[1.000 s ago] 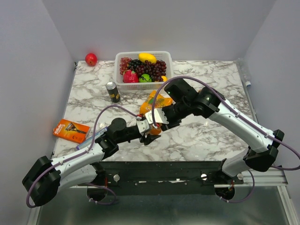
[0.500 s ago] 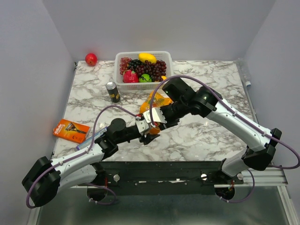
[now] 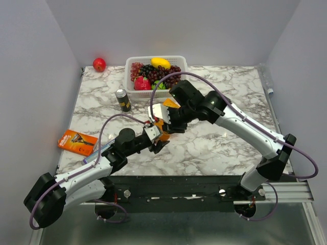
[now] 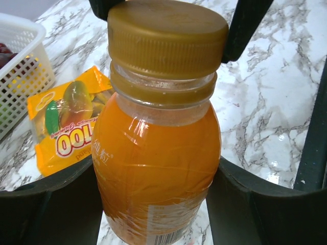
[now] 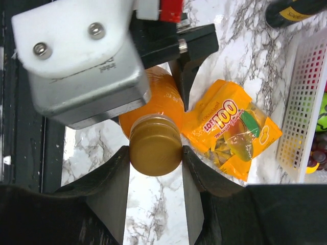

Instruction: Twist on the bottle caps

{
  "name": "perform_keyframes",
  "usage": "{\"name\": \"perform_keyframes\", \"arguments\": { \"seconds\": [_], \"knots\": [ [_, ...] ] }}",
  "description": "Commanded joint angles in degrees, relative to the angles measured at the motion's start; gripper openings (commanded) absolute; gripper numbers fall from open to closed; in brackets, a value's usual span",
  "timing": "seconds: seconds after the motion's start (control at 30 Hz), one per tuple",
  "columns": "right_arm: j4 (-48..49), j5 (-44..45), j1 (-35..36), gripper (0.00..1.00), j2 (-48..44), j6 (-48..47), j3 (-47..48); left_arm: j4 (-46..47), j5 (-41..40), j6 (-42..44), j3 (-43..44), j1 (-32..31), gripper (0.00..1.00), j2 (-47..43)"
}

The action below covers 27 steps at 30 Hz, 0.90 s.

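A golden-orange cap point(image 5: 156, 145) sits level on the neck of an orange bottle point(image 4: 156, 163), and both are caught between the two grippers. The right gripper point(image 5: 156, 153) comes at the cap from above, its two dark fingers pressed against opposite sides of the cap's rim, so it is clenched on the cap. Directly beneath it, the left gripper point(image 4: 153, 189) holds the bottle upright by the body, one finger on each side of the juice-filled part. Whether the bottle's base touches the tabletop point(image 3: 225, 143) cannot be told.

Just beyond the left gripper, on the side away from the arm bases, an orange snack packet point(image 5: 232, 130) lies flat on the marble, close beside the bottle. Farther out past the packet stands a white basket point(image 5: 306, 102) with grapes and other fruit in it. A dark can point(image 3: 122, 100) stands upright near the basket's left corner, well apart from both grippers. A red apple point(image 3: 99, 64) rests at the far left corner, and an orange box point(image 3: 77, 142) lies flat to the left of the left arm.
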Motion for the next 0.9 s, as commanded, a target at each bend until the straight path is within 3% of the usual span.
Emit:
{"name": "perform_keyframes", "arguments": {
  "seconds": [0.0, 0.23, 0.47, 0.63, 0.87],
  "knots": [
    [-1.7, 3.37, -0.03, 0.27, 3.72, 8.78, 1.32, 11.12, -2.71, -2.15, 2.87, 0.68, 0.0, -3.76],
    [-4.07, 9.7, -1.96, 0.12, 8.12, 18.01, 5.64, 9.01, -1.75, -1.28, 2.87, 0.94, 0.0, -6.66],
    [-8.56, 8.31, -1.96, 0.0, 12.08, 23.98, 9.42, 8.13, -0.33, 0.49, 2.87, 0.94, 0.0, -6.05],
    [-9.16, 6.99, -1.96, 0.02, 13.74, 30.48, 11.7, 6.28, -1.3, 0.57, 3.75, 1.03, 0.0, -5.79],
    [-8.82, 6.99, -1.96, 0.05, 14.27, 29.8, 14.25, 5.93, -0.43, -2.15, 2.43, 1.38, 0.0, -5.43]
  ]
}}
